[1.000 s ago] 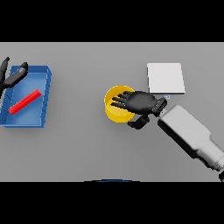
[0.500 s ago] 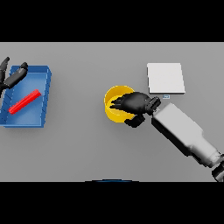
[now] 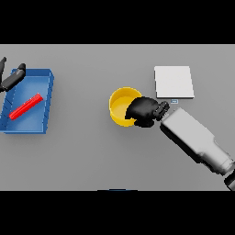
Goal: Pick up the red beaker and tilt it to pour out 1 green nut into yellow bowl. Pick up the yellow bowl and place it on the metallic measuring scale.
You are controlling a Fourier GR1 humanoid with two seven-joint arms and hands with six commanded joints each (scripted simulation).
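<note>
The yellow bowl [image 3: 121, 106] stands at the table's middle. My right hand [image 3: 145, 111] lies on its right rim, fingers curled over the edge and gripping it. I cannot see inside the bowl well enough to tell whether a nut is there. The red beaker [image 3: 26, 106] lies on its side in the blue tray [image 3: 43, 103] at the far left. My left hand [image 3: 11, 79] hovers at the tray's upper left corner with relaxed fingers, holding nothing. The metallic scale [image 3: 173, 81], a pale square plate, sits just up and right of the bowl.
My right forearm [image 3: 195, 139] slants from the lower right up to the bowl, passing just below the scale's front edge. Bare grey table lies between the blue tray and the bowl.
My right hand has moved slightly left and curled its fingers round the right rim. The beaker has stayed put, but the bowl has shifted slightly up in the picture and the left hand slightly left and up.
</note>
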